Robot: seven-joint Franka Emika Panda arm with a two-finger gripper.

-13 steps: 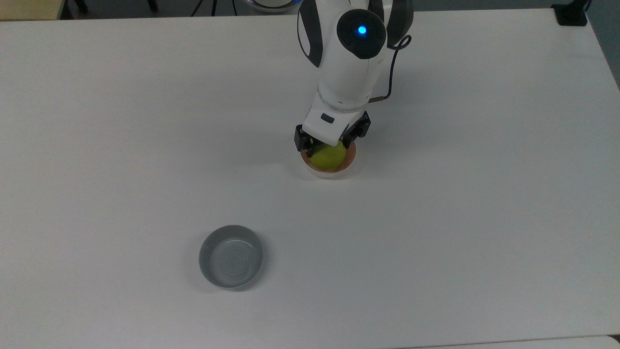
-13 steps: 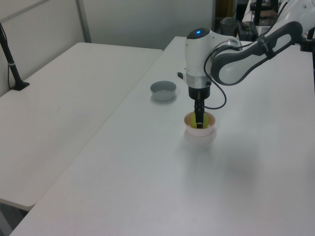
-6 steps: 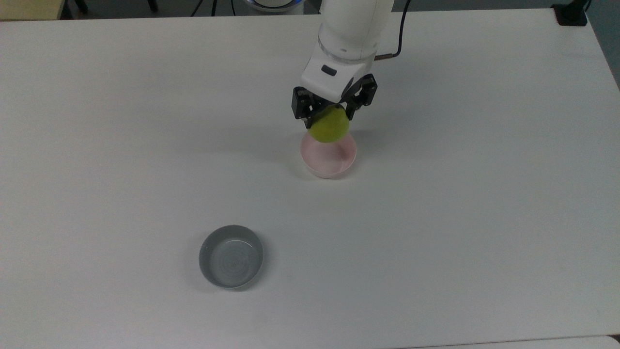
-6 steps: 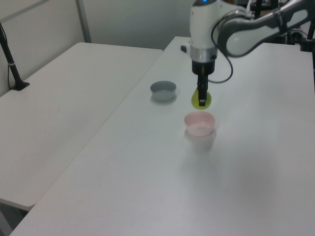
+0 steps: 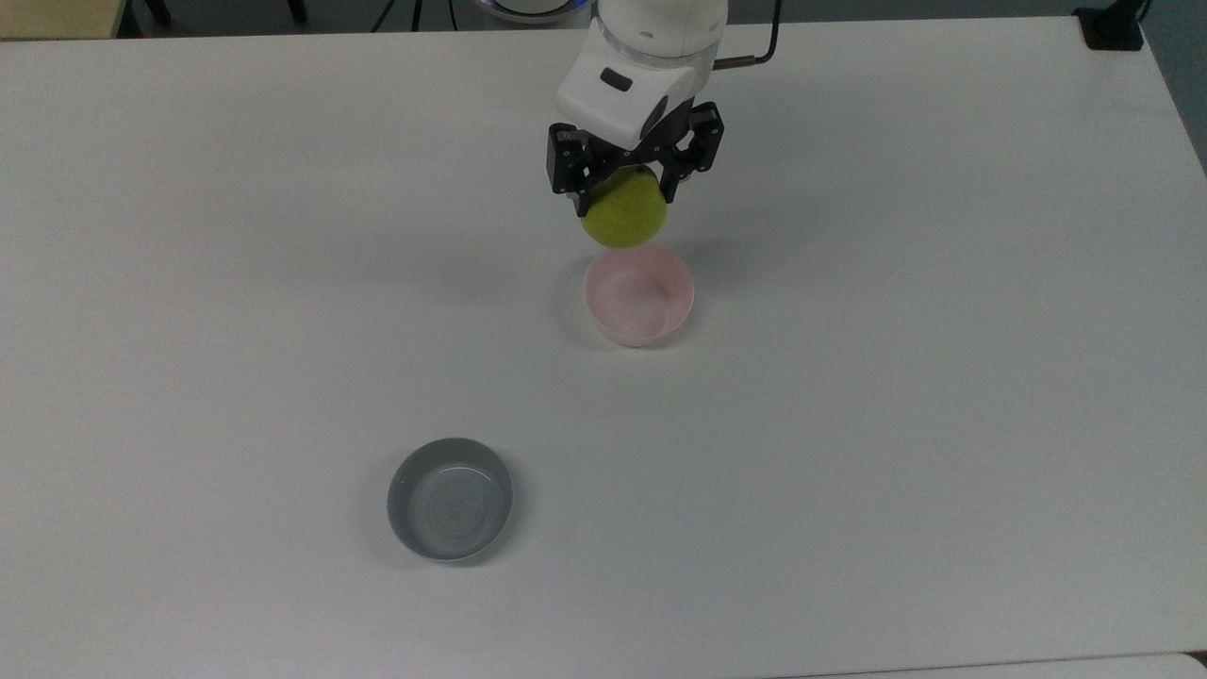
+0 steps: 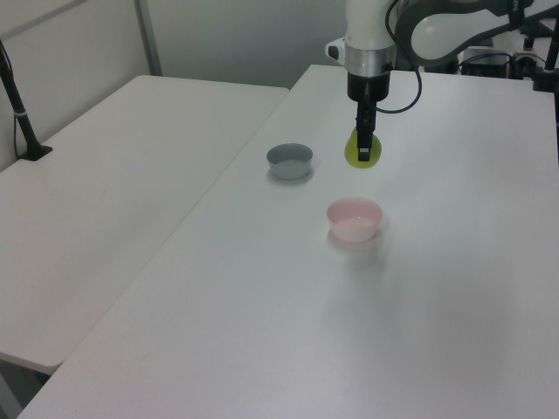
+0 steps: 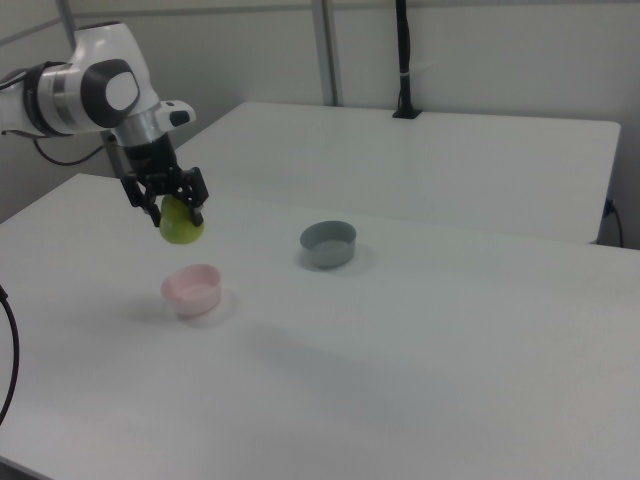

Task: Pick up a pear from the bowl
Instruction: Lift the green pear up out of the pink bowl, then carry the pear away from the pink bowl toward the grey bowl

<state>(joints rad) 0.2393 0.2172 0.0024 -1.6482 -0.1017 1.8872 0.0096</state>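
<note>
The small yellow-green rounded pear [image 5: 622, 219] hangs in the air, clear of the small round pale pink bowl [image 5: 639, 295], which sits empty on the white worktop [image 5: 849, 424]. In the top view the fruit is just above the bowl's far rim; in the right view it floats above and slightly to the right view's left of the bowl, well off the surface. The black two-finger gripper [image 5: 624, 181] is clamped on it, one of the fingers [image 5: 569, 172] pressing each side of the broad belly, while the rounded bottom bulges free below.

How will it handle? It looks light for this arm, and firm enough to keep its shape under the squeeze, though I can't say if it's real fruit or a model. The skin looks smooth and the body tapers upward, so that's the risk: a grip high on the narrowing part could let it slide down and out. Taking it lower, at about the widest band, as now, seats it better. No sign of slipping that I can make out right now.

The count: one pear, one pink bowl, one grey round bowl with concentric rings inside [image 5: 450, 499] sitting well apart toward the top view's near left, one arm, one gripper. Behind, a second white table [image 6: 113, 166] stands alongside.
</note>
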